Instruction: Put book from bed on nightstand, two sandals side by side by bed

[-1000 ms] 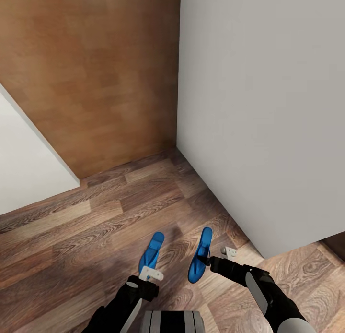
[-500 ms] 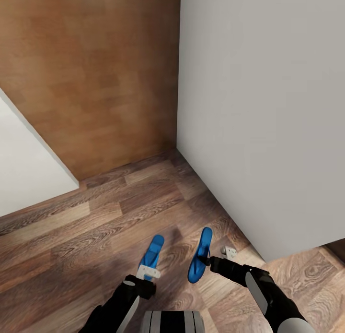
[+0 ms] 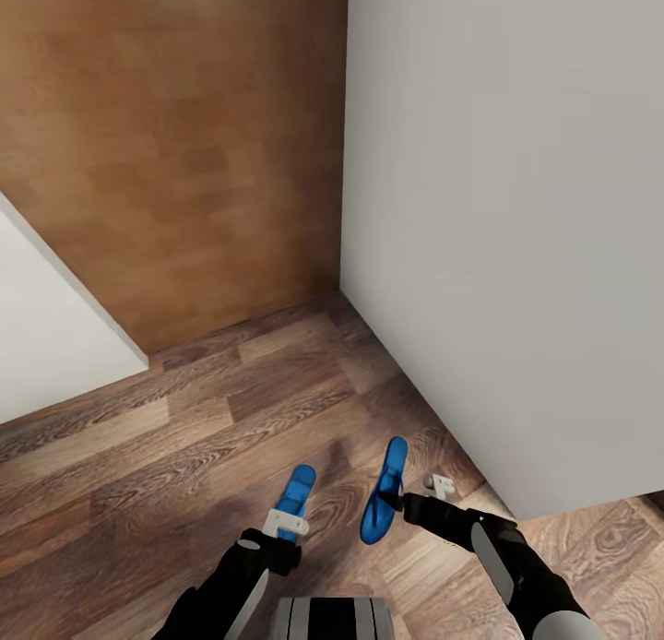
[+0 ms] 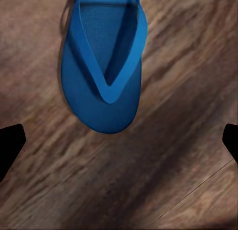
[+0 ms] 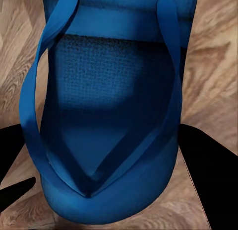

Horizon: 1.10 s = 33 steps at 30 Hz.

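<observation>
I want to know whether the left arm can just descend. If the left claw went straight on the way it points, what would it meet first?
Probably bare wood-plank floor: the open left claw points there, with the bright blue flip-flop sandal lying just beyond its fingertips. Depth is unclear.

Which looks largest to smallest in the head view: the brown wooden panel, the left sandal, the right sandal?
Brown wooden panel, largest.
Right sandal, next.
Left sandal, smallest showing, but the left gripper covers its near end, so unsure.

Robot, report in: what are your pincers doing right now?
Left pincer open, above left sandal on floor. Right pincer gripping right sandal. White wall close right.
</observation>
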Motion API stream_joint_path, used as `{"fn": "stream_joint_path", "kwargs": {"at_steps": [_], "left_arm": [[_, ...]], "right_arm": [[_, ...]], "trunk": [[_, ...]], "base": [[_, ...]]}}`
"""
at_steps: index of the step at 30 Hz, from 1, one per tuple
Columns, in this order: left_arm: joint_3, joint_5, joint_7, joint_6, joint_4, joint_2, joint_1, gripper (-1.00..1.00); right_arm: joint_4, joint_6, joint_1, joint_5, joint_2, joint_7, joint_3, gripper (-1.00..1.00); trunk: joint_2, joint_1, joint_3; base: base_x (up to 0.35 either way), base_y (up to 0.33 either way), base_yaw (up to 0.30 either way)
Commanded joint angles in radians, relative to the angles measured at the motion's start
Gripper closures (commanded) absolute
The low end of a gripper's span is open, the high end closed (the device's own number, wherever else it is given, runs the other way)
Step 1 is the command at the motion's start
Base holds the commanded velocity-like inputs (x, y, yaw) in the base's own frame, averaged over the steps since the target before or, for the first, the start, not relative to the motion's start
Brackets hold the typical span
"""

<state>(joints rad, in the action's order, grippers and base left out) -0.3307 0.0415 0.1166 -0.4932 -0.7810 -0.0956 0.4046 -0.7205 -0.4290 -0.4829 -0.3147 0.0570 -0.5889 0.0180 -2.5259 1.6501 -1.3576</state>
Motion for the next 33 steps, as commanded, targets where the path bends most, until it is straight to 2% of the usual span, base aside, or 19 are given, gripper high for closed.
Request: {"fn": "stream_joint_path", "kwargs": {"at_steps": [1,16,24,33], "left_arm": [[-0.004,0.005,0.006,-0.004,-0.001,0.001,0.0,-1.0],[-0.004,0.006,0.005,-0.005,-0.001,0.001,0.0,-1.0],[-0.004,0.006,0.005,-0.005,0.0,0.001,0.0,-1.0],[-0.005,0.005,0.006,-0.005,0.0,-0.001,0.0,-1.0]], "right_arm": [[0.0,-0.008,0.0,-0.007,0.0,-0.001,0.002,1.0],[0.001,0.0,0.0,-0.003,0.0,0.001,0.002,1.0],[0.001,0.0,0.0,-0.003,0.0,0.001,-0.002,1.0],[0.001,0.001,0.0,-0.002,0.0,0.001,-0.005,1.0]], "trunk": [[0.0,0.0,-0.001],[0.0,0.0,-0.001],[0.0,0.0,0.0],[0.0,0.0,0.0]], "base": [[0.109,0.0,0.0],[0.012,0.0,-0.003],[0.0,0.0,-0.17],[0.022,-0.039,-0.017]]}}
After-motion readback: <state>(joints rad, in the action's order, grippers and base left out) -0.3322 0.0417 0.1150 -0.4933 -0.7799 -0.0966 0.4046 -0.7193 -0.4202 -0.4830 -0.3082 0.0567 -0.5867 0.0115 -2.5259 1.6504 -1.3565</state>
